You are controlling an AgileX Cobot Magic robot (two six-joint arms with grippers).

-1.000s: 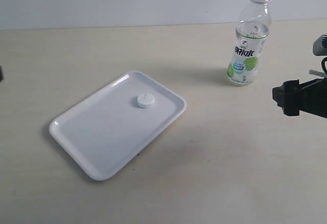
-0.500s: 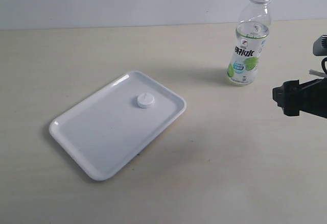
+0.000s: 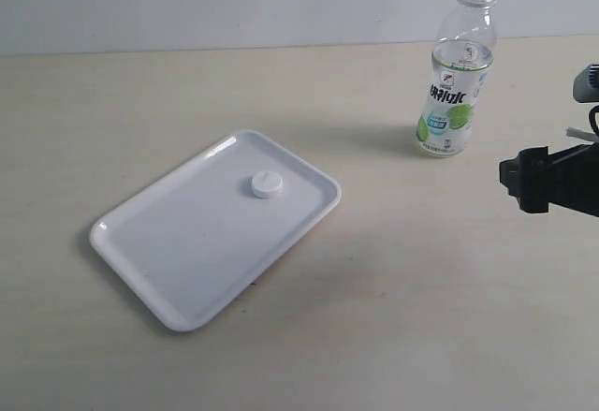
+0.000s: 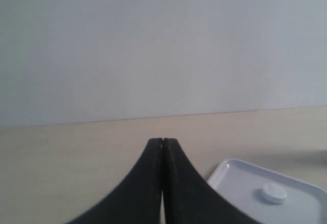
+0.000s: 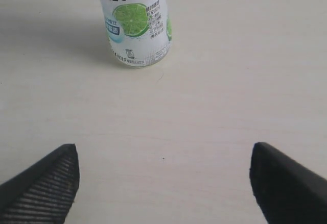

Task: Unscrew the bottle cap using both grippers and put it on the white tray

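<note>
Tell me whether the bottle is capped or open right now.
Open. The bottle stands upright with a bare neck, and the bottle cap lies on the white tray.

The only print is on the bottle (image 3: pixel 456 83). Its label (image 5: pixel 137 25) bears a row of large dark characters, a small blue panel (image 5: pixel 113 28) with pale characters, and fine print near the base. All of it is too small or blurred to read.
</note>
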